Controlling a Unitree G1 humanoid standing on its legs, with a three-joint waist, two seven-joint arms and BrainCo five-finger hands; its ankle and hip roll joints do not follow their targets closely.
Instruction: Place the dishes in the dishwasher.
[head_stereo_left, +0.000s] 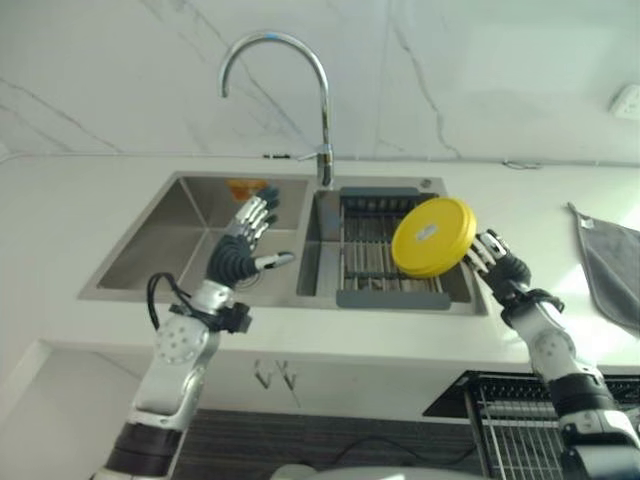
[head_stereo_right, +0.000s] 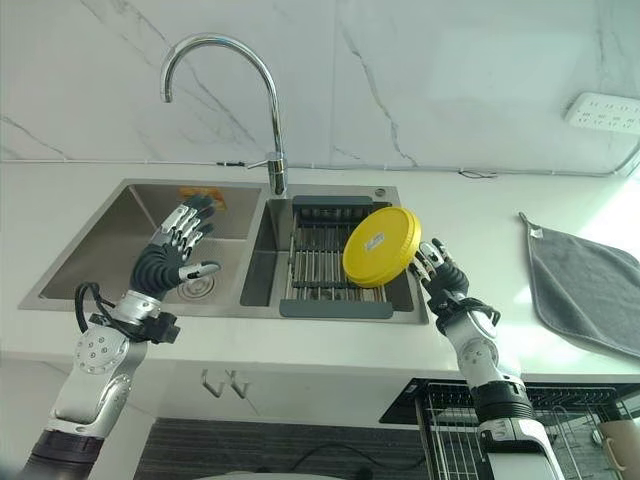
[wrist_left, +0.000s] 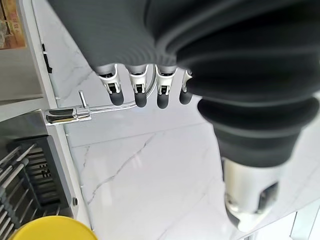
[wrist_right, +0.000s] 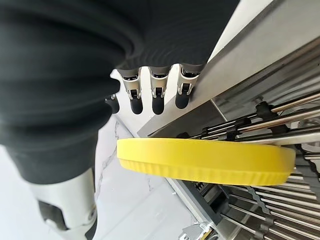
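Observation:
A round yellow plate (head_stereo_left: 433, 237) stands on edge, tilted, over the dish rack (head_stereo_left: 366, 256) in the sink's right basin. My right hand (head_stereo_left: 497, 262) reaches in from the right and is open at the plate's rim; in the right wrist view the plate (wrist_right: 205, 160) lies between the row of fingers (wrist_right: 157, 95) and the thumb. My left hand (head_stereo_left: 240, 245) hovers open over the left basin (head_stereo_left: 160, 240), fingers spread and straight, holding nothing. A black wire dishwasher rack (head_stereo_left: 520, 420) shows below the counter at the lower right.
A tall curved faucet (head_stereo_left: 322, 100) rises behind the divider between the basins. An orange item (head_stereo_left: 245, 187) sits at the back of the left basin. A grey cloth (head_stereo_left: 612, 270) lies on the counter at the right. A marble wall backs the counter.

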